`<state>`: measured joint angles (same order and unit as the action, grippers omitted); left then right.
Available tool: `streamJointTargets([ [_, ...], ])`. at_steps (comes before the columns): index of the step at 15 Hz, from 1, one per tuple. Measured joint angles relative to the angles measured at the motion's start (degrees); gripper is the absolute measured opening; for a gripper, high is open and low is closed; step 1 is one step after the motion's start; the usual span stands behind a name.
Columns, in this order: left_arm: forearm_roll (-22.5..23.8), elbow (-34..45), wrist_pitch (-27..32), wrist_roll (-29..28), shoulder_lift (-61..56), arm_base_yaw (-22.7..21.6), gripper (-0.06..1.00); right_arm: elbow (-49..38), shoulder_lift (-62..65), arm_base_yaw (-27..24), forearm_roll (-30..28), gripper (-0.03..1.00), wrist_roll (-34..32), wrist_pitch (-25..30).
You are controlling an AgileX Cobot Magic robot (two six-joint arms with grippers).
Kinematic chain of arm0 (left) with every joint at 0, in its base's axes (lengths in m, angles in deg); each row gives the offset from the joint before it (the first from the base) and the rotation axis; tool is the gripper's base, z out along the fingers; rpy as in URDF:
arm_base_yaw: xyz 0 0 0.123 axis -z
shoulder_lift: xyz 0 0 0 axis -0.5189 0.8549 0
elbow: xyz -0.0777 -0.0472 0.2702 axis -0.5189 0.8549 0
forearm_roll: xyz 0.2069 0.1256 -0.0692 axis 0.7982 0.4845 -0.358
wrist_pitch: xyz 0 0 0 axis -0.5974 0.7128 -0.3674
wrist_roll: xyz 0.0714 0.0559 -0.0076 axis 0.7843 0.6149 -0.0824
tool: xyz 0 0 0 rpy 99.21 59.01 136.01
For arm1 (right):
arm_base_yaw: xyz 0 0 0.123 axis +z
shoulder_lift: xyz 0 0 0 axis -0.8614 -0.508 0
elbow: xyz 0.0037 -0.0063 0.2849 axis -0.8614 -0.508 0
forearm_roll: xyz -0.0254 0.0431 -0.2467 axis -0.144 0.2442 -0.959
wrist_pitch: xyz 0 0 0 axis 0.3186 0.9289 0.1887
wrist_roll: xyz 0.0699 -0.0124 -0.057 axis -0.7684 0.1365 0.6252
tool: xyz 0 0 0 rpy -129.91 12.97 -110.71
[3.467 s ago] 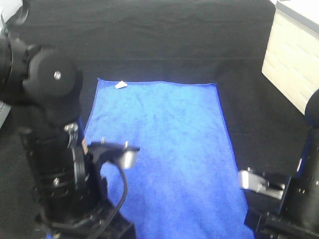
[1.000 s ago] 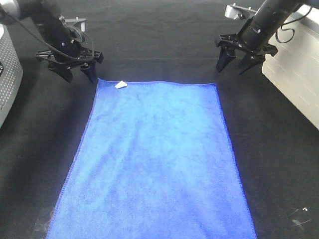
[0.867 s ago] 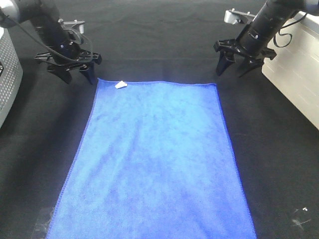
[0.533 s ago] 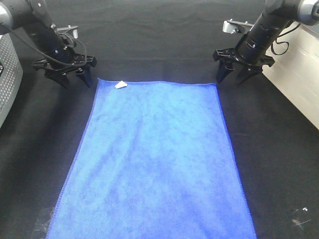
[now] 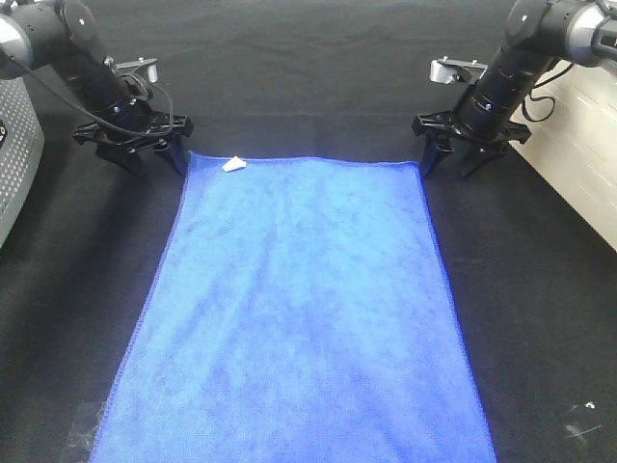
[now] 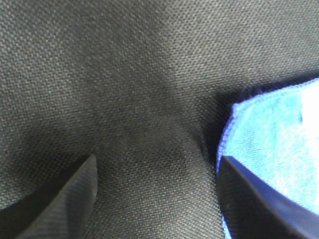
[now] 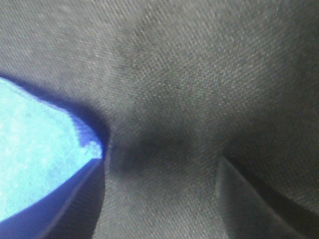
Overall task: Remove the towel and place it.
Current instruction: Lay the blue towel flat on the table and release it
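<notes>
The blue towel (image 5: 299, 309) lies flat on the black cloth, with a small white tag (image 5: 233, 164) near its far left corner. My left gripper (image 5: 156, 166) stands open, low over the cloth just outside that far left corner. In the left wrist view the towel's corner (image 6: 269, 129) lies by one finger (image 6: 254, 204), and the left gripper (image 6: 157, 159) holds nothing. Beside the far right corner my right gripper (image 5: 448, 172) is open too. The right wrist view shows the towel's corner (image 7: 35, 164) at one finger (image 7: 75, 209), with only black cloth in the right gripper (image 7: 162, 163).
A black cloth (image 5: 308, 77) covers the whole table. A grey perforated box (image 5: 10, 164) stands at the left edge. A white box (image 5: 578, 125) stands at the right, close behind the right arm.
Both arms came from near the camera to the far end, then dropped lower and closer to the towel's far corners. Their jaws stayed open. The towel has not moved.
</notes>
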<state>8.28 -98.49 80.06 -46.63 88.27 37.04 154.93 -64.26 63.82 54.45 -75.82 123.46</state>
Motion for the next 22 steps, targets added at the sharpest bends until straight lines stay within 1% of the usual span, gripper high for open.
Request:
streamJointTargets([
  [8, -0.29, 0.00, -0.06, 0.00, 0.00, 0.46, 0.63, 0.17, -0.29, 0.00, 1.09, 0.63, -0.57, 0.06],
  [10, -0.74, 0.00, -0.34, 0.00, 0.11, 1.78, 0.63, 0.17, -0.40, -0.06, 2.23, 0.63, -0.63, 0.00],
  [13, -2.12, -0.11, -2.58, 0.00, 0.46, 4.18, 0.63, 0.17, -0.40, 0.17, 2.69, 0.63, -0.63, 0.00],
  [14, -3.04, -0.11, -4.18, 0.00, 0.57, 5.27, 0.63, 0.17, -0.46, 0.92, 2.69, 0.63, -0.63, -0.17],
  [16, -4.58, -0.11, -5.10, 0.00, 0.57, 6.30, 0.63, 0.17, -0.57, 1.89, 3.78, 0.63, -0.63, -0.74],
  [18, -4.64, -0.11, -5.79, 0.00, 0.57, 6.76, 0.63, 0.17, -0.74, 2.86, 5.27, 0.63, -0.63, -1.32],
  [22, -4.87, -0.11, -5.96, 0.00, 0.69, 7.51, 0.63, 0.17, -0.74, 5.21, 5.67, 0.63, -0.63, -1.55],
])
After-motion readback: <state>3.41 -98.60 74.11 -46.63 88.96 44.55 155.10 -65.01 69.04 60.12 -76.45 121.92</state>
